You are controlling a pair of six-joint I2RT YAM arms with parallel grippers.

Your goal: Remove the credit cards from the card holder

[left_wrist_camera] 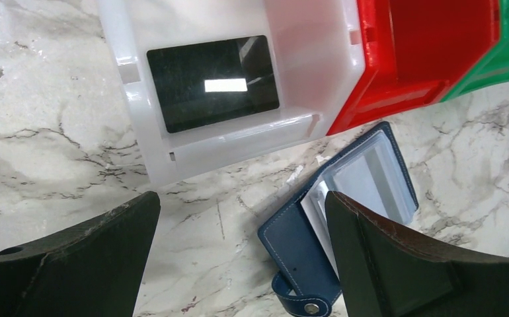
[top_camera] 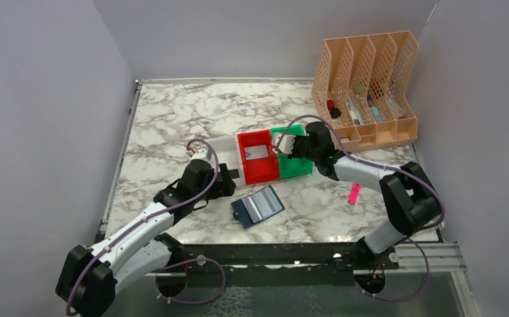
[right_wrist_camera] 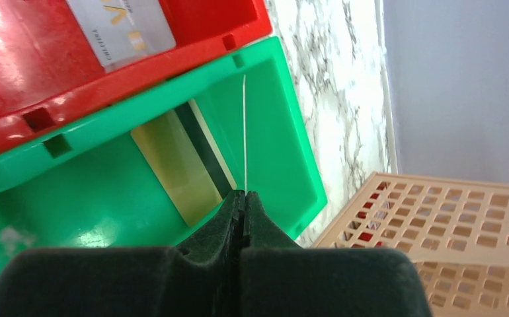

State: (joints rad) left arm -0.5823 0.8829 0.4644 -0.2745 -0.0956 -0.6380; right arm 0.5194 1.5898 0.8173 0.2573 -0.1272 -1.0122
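**Navy card holder (top_camera: 258, 206) open, lower right of left gripper (left_wrist_camera: 242, 201)**

Holder lies flat on the marble desk (top_camera: 172, 119), spread open with the sleeves up. Its long axis runs on a diagonal, lower left to upper right in the top view. In the left wrist view it sits at the lower right, with the snap tab toward the bottom edge, and part of it is hidden behind one finger. Left gripper is wide open and empty, just beside the holder on its upper left. It is over bare marble in front of the white bin (left_wrist_camera: 305, 59), so the left arm is clearly the nearer one. The sleeves are shiny and pale, and I can't tell if any card is left inside.

Right gripper (right_wrist_camera: 244, 195) is clamped tight on the held card (right_wrist_camera: 244, 132), a thin sheet seen edge-on that points away from the fingers over the green bin (right_wrist_camera: 278, 152). It is well apart from the holder.

- **Cards already out:**
  - black card (left_wrist_camera: 212, 82) flat in the white bin
  - silvery card (right_wrist_camera: 123, 26) in the red bin (right_wrist_camera: 27, 59)
  - tan-gold card (right_wrist_camera: 172, 158) on the green bin floor
- **Likely next step:** drop the held card into the green bin.
- **Surface:** glossy marble, and a flat holder on it would probably slide when pushed.
- **Room:** open desk below and to the right of the holder, bins close on its upper side. A pink stick (top_camera: 353, 193) lies off to the right and a tan file rack (top_camera: 371, 86) is at the upper right.
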